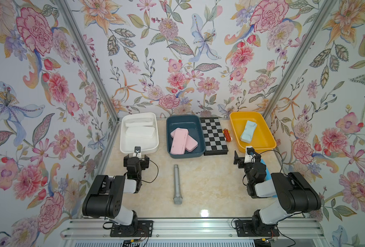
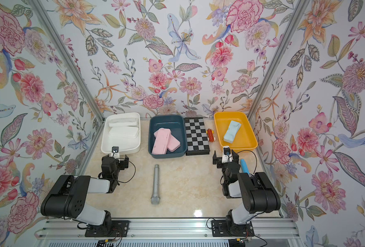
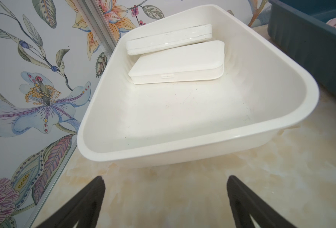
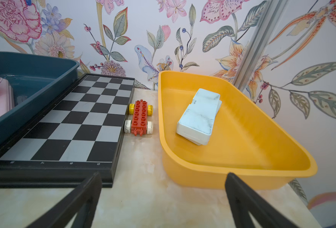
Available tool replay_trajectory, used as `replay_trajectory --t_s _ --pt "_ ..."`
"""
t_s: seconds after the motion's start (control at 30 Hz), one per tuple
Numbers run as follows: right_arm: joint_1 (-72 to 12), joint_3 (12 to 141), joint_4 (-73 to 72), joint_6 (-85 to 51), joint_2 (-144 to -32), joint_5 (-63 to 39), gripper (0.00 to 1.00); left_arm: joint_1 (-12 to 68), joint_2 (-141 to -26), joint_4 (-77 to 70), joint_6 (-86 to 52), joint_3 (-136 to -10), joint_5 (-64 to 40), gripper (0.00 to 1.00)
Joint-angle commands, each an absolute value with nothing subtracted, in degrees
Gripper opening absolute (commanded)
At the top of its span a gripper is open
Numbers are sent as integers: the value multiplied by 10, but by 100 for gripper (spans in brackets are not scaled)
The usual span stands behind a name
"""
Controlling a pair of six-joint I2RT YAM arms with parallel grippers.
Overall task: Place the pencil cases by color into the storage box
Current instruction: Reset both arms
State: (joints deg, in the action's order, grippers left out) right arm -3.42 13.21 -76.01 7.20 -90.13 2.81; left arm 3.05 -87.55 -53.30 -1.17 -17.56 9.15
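Along tabletop [image 1: 198, 181] far edge: white bin [image 1: 130, 143], dark blue bin [image 1: 183, 123], yellow bin [image 1: 260, 136]. Holding, respectively, white pencil cases [image 1: 140, 132], pink pencil cases [image 1: 179, 141], pale blue pencil cases [image 1: 248, 130]. Left gripper [image 3: 166, 189], right gripper [image 4: 163, 189]: jaws spread, empty, before the bins. Judged finished; retract straight back, clear of rims.

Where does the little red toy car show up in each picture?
In a top view: red toy car between chessboard and yellow box.
In a top view: red toy car, same gap.
Left wrist: not in it.
Right wrist: red toy car beside chessboard.
Shared landmark: dark blue box, in all four.
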Motion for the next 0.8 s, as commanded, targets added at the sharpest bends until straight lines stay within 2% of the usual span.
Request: replay_trajectory --t_s 0.0,0.07,0.6,0.77 --pt "-22 149 -681 40 -892 -4 100 26 -884 -553 -21 -188 77 98" --pt "-19 169 -642 21 -890 38 100 26 -883 -553 -20 -189 77 98" --pt "-13 163 -649 17 -889 27 100 31 -879 -553 -17 -186 80 98" --pt "-26 161 -655 26 -890 53 100 31 -879 -554 -17 -186 80 99"
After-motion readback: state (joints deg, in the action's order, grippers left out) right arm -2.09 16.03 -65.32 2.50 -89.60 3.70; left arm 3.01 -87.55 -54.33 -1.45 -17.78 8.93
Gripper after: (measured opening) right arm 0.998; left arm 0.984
